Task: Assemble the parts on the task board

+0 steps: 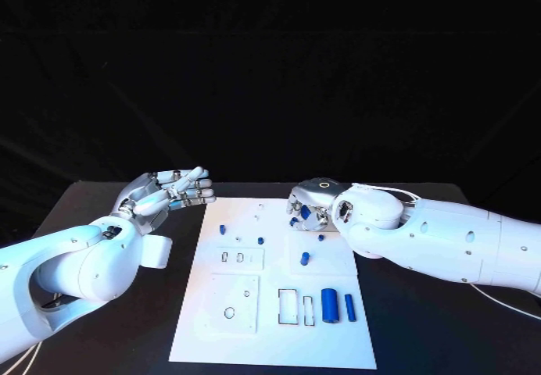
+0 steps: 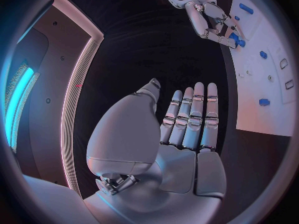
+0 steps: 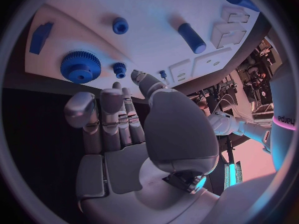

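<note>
The white task board [image 1: 270, 336] lies in the middle of the black table. My right hand [image 1: 313, 205] hangs over its far right part, fingers bent down and apart, holding nothing. Its fingertips [image 3: 114, 87] are close to a large blue gear [image 3: 81, 67] and a small blue gear [image 3: 119, 68]; whether they touch is unclear. The left wrist view shows that hand [image 2: 212, 20] over the blue gear [image 2: 235, 39]. My left hand [image 1: 175, 191] floats off the board's far left corner, fingers [image 2: 193, 114] straight and empty. A thick blue cylinder [image 1: 329, 305] and a thin one [image 1: 349, 307] lie near the front right.
Small blue pegs stand on the board [image 1: 223, 230], [image 1: 262, 241], and a short blue piece [image 1: 306, 258] lies mid-board. Rectangular slots [image 1: 288, 305] and round holes [image 1: 230, 312] mark the near half. Bare black table [image 1: 428, 344] flanks the board on both sides.
</note>
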Tool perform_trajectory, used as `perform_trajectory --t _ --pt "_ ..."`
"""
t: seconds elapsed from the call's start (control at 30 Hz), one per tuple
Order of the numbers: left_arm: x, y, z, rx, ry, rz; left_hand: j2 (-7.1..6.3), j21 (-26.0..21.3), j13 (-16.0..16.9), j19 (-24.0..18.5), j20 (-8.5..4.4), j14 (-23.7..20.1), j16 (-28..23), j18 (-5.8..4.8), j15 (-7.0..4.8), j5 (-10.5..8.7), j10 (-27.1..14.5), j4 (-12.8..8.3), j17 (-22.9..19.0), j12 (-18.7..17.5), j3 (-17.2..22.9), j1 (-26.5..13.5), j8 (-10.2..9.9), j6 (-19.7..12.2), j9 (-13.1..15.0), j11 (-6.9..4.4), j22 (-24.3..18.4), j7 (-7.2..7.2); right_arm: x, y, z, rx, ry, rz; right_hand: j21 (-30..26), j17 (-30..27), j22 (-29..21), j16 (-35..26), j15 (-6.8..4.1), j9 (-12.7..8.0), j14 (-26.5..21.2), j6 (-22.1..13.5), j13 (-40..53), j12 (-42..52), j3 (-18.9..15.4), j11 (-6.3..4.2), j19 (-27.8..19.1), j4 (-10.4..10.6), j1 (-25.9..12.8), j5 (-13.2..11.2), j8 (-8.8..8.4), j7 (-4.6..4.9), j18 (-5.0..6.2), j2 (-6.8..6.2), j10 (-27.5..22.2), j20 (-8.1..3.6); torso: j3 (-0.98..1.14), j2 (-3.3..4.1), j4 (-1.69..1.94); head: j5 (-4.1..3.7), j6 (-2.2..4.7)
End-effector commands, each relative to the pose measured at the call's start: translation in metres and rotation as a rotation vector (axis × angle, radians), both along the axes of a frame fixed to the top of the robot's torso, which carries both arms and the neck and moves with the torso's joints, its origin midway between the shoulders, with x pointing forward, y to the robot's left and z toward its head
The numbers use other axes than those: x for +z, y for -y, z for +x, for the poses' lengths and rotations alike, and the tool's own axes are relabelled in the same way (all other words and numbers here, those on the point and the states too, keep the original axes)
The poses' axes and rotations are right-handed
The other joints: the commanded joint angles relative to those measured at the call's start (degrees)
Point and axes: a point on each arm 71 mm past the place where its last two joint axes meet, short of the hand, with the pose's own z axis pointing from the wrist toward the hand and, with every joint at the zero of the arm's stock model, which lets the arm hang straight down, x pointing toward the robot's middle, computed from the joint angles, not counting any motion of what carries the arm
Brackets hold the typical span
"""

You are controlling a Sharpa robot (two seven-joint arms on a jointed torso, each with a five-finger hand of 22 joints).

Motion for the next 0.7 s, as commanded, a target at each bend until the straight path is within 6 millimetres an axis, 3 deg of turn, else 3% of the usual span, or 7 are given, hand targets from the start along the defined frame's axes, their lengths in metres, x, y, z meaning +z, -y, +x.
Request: perform_trajectory --t 0.03,0.7 --pt "0.0032 0.0027 -0.0010 -0.025 0.007 -0.013 0.07 0.21 -0.06 0.40 0.05 -0.20 -0.43 0.29 0.17 -0.08 0.14 -0.17 -0.10 -0.32 -0.23 0.54 -0.42 0.10 -0.09 0.18 -0.08 0.36 -0.0028 0.0012 0.0012 -0.010 -0.006 -0.056 0.52 0.92 0.75 0.97 -0.04 0.10 0.95 -0.06 0.06 -0.36 -0.01 0.01 0.39 0.40 0.50 0.29 -0.05 -0.05 -0.72 -0.32 -0.70 -0.06 -0.06 0.36 0.19 -0.15 0.14" --pt "0.0071 0.0010 -0.0011 -0.030 0.010 -0.014 0.15 0.22 -0.08 0.49 0.02 -0.33 -0.93 0.28 0.33 -0.09 -0.08 -0.12 -0.14 -0.79 -0.37 0.45 -0.80 -0.13 -0.13 0.40 -0.18 0.63 -0.0046 0.0002 0.0052 -0.015 -0.011 -0.062 4.54 6.66 6.60 7.00 0.01 0.27 1.16 0.73 0.51 0.01 0.80 -0.01 2.08 2.14 0.58 0.42 0.25 -0.03 -1.52 0.87 -0.13 0.08 -0.06 1.13 0.52 -0.41 0.08"
